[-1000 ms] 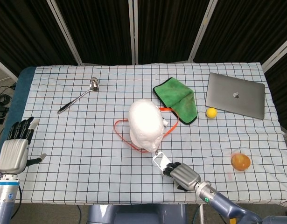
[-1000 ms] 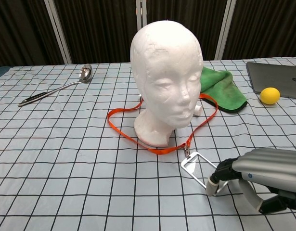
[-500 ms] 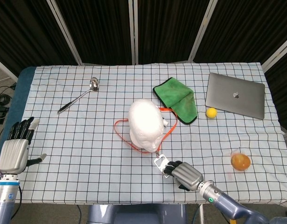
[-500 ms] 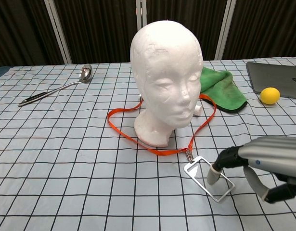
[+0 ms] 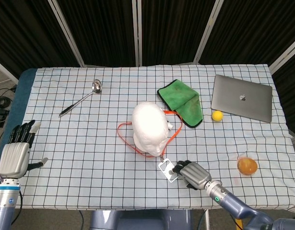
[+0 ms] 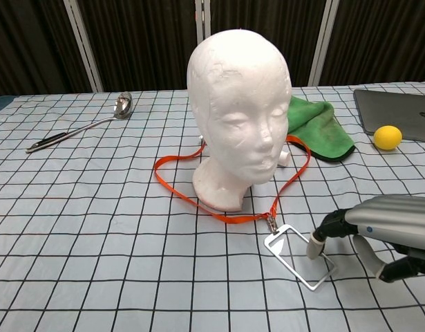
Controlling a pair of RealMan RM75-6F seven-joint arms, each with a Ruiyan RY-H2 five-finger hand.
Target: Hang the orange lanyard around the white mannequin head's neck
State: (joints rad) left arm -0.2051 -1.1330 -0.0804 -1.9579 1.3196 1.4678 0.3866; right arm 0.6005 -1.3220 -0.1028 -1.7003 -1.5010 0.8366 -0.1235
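Hidden: far run of the orange fabric lanyard [image 6: 233,216] lost behind the white foam mannequin head [image 6: 238,111]; right forearm cut off by the lower right edge in both views; left arm cut off at the lower left of the head view, absent from the chest view.
Hard to tell: contents of the clear plastic badge holder with metal frame [image 6: 299,255]; blank as far as visible. Small white item behind the neck, centre of the chest view, too covered to identify.
Writing: none readable; only a pale logo on the lid of the closed grey laptop [image 5: 242,97], upper right.
Lanyard: flat on the checked cloth of the bench [image 6: 95,207], looped around the base of the neck at centre frame, metal clip joining it to the badge holder in front.
Right hand [image 6: 385,232]: lower right, fingers curled down, one fingertip resting on the badge holder's edge; nothing clamped.
Left hand [image 5: 15,152]: lower left, fingers straight and apart, holding nothing.
Mannequin head: upright, matte white, face toward the chest camera.
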